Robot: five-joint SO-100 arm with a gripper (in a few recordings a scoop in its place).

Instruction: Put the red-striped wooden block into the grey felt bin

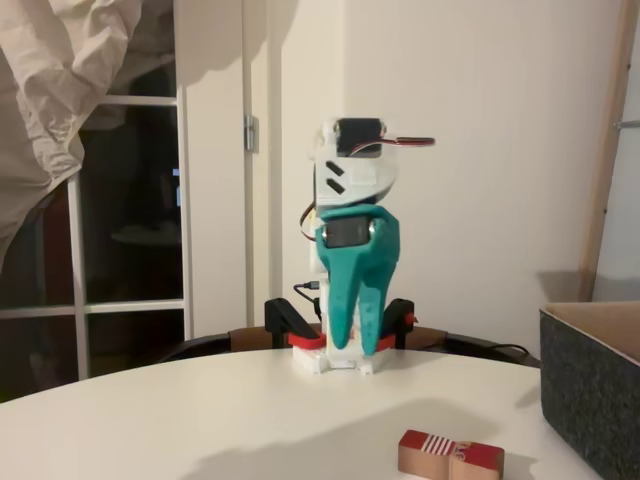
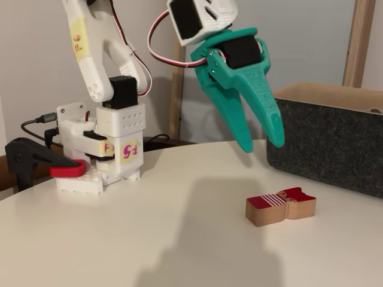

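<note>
White arm (image 2: 99, 54) stood raised from its clamped base, folded at the elbow. Teal gripper (image 2: 261, 144) hung downward, tilted, jaws parted, holding nothing.

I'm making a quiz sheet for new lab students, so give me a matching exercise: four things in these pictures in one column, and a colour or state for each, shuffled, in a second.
Things:
1. gripper
2. red-striped wooden block
3. grey felt bin
4. clamp

States:
A. lying flat on the white table, touched by nothing
B. black with a red pad, at the arm's base
C. teal, hanging in the air, fingers pointing down, slightly open
D. dark charcoal walls, standing at the right edge in both fixed views

Pairs: 1-C, 2-A, 3-D, 4-B
</note>
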